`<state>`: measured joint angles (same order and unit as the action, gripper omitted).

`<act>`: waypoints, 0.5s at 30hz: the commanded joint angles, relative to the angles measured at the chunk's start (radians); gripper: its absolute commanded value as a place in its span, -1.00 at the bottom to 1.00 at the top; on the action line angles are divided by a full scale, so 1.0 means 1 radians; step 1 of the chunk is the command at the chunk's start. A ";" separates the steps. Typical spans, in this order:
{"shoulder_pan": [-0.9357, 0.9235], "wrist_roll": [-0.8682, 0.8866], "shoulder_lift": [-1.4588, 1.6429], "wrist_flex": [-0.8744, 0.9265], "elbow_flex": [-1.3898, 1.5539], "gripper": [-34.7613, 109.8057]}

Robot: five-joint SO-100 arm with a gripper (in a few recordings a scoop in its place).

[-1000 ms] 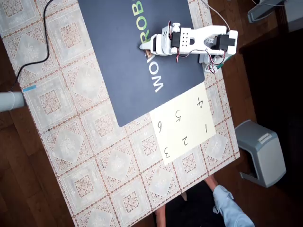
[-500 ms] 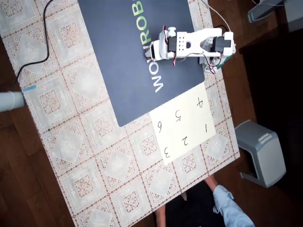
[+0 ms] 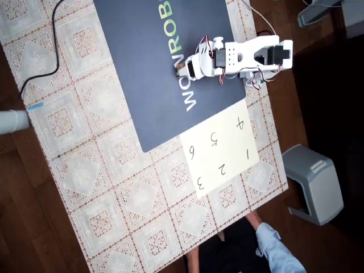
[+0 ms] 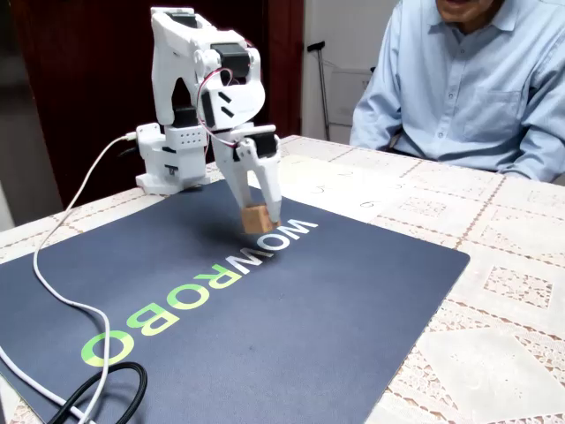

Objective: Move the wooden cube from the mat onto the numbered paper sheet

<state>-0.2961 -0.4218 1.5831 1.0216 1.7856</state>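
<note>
Your gripper (image 4: 257,215) is clamped on the wooden cube (image 4: 257,218), with the cube held between the fingertips over the white "WOW" lettering of the mat (image 4: 291,336); whether it has cleared the surface I cannot tell. In the overhead view the numbered paper sheet (image 3: 224,149) lies below and to the right of the gripper (image 3: 181,68), just past the mat's corner (image 3: 142,74), so you need to carry the cube that way.

White plastic arm (image 4: 199,84), black servo motors, red wires, white gripper (image 4: 260,208)

White arm (image 4: 199,79) bent downward, jaws clamped on the wooden cube.
</note>
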 commanded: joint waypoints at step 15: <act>0.781 0.121 -0.390 0.193 -0.756 -0.52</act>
<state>0.3988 -0.3053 1.2809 1.1612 1.2441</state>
